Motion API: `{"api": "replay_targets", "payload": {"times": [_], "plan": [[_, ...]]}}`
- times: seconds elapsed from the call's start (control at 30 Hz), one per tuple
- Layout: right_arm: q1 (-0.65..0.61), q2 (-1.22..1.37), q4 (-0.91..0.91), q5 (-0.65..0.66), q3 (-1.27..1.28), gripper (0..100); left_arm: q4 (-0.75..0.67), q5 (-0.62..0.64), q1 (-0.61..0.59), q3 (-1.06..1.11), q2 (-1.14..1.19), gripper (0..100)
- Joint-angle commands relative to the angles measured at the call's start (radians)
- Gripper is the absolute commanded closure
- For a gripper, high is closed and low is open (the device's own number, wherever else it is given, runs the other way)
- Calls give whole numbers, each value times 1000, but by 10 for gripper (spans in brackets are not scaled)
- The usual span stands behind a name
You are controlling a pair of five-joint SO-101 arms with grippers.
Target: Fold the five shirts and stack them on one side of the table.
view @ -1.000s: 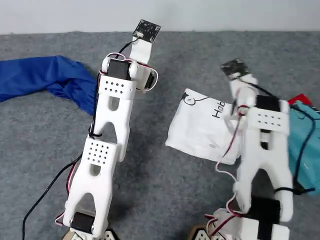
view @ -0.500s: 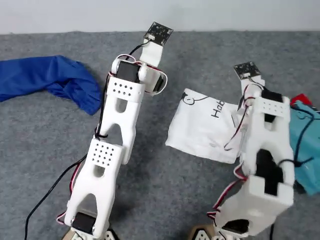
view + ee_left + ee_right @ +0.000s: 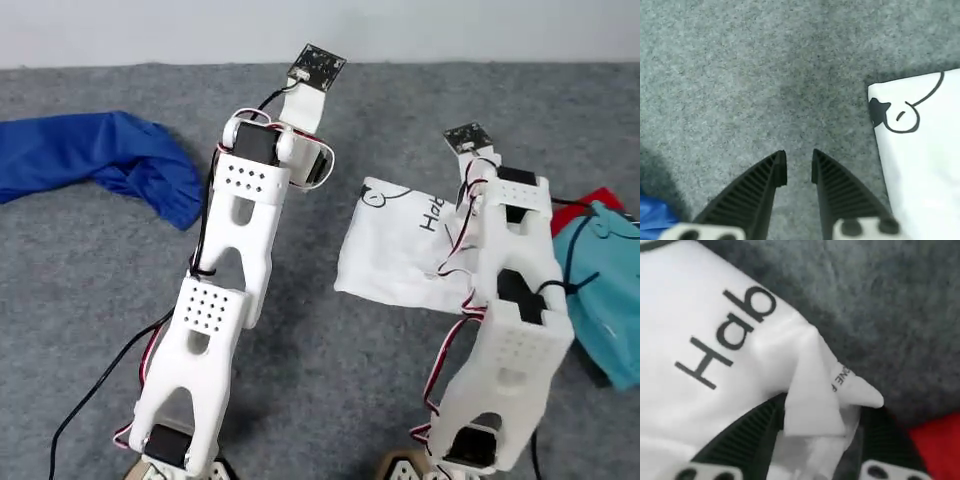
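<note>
Under the right arm (image 3: 510,330), white shirt (image 3: 395,250) partly hides.

left gripper (image 3: 799,167) barely parted, right gripper (image 3: 820,424) half open

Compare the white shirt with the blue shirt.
The white shirt lies folded flat; the blue shirt is bunched and unfolded. The white shirt bears black print; the blue shirt looks plain. The right gripper has the white shirt's edge in its jaws; no gripper holds the blue shirt. Both lie on the grey table.
</note>
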Motion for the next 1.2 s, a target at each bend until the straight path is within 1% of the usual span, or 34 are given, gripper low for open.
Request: {"api": "replay_targets", "payload": {"times": [0.0, 0.1, 0.17, 0.23, 0.37, 0.43, 0.57, 0.8, 0.9, 1.03, 1.17], "plan": [[-12, 39, 8, -2, -28, 832, 21, -12, 6, -64, -12, 910], [-12, 39, 8, -5, -28, 997, 21, -12, 6, -64, -12, 910], [-7, 36, 31, -3, -31, 963, 21, -12, 6, -62, -12, 910], [-8, 31, 61, -3, -40, 991, 21, -12, 6, -62, -12, 910], [-13, -16, 127, -11, -68, 990, 21, -12, 6, -62, -12, 910], [-15, -62, 173, -49, -89, 989, 21, -12, 6, -62, -11, 910], [-16, -180, 275, -107, -138, 989, 21, -12, 6, -62, -11, 910], [-64, -458, 449, -107, -147, 989, 21, -12, 12, -62, -11, 910], [-61, -576, 478, -107, -147, 989, 21, -12, 12, -62, -11, 910], [-4, -679, 472, -106, -147, 989, 21, -12, 14, -62, -11, 910], [102, -700, 447, -106, -146, 989, 21, -11, 14, -62, -11, 910]]}}
